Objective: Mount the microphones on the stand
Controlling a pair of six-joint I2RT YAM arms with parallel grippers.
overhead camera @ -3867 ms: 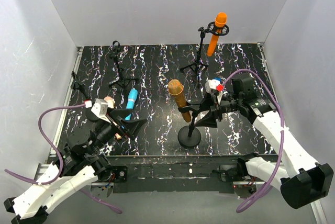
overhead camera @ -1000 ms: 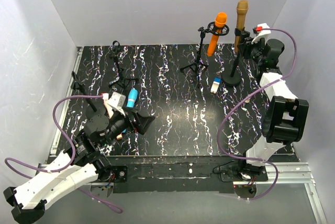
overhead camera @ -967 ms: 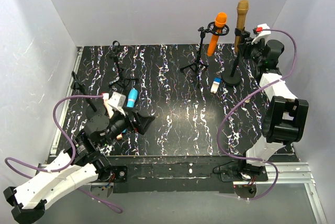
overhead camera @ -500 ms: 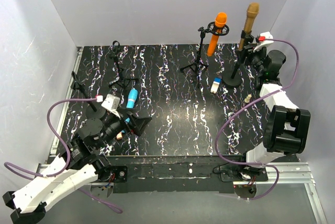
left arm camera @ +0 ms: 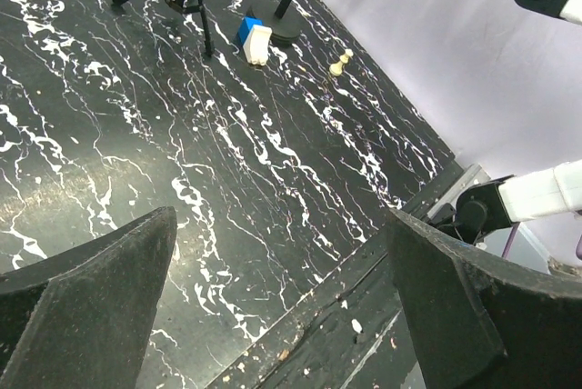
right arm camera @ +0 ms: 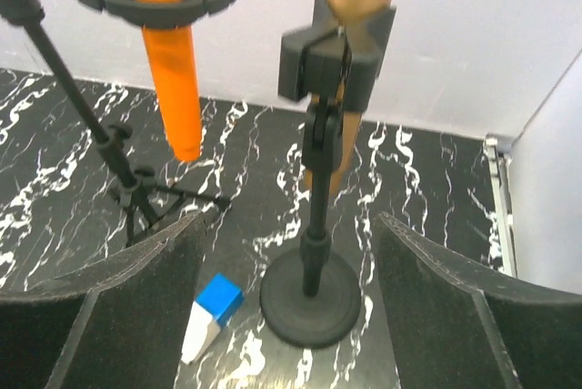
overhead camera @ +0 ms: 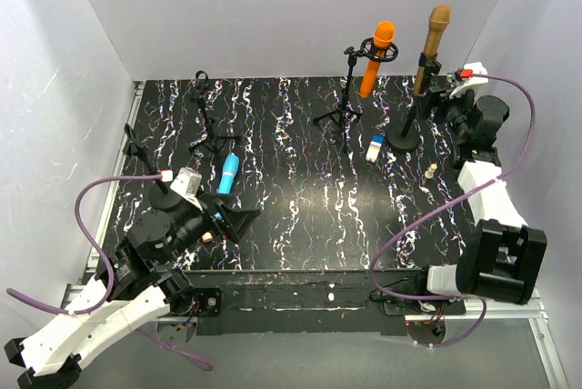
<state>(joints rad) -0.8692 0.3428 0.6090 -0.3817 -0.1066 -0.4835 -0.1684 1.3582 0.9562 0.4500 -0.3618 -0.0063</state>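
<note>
Two mounted at table point(overhead camera: 300, 180) far edge: orange microphone point(overhead camera: 377, 60), gold microphone point(overhead camera: 433, 44). Blue microphone point(overhead camera: 227, 174) lies flat: likely light, rigid, slick; grip mid-barrel. Left gripper point(overhead camera: 238, 219), right gripper point(overhead camera: 444, 91) released.

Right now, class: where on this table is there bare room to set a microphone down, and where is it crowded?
Bare: the table between the blue microphone and the small block. Crowded: back right, round the orange microphone and gold microphone; left, by the empty tripod.

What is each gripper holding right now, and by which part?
Nothing. The left gripper is open above the table. The right gripper is open too, facing the gold-bronze microphone clipped in its round-base stand without gripping it.
</note>
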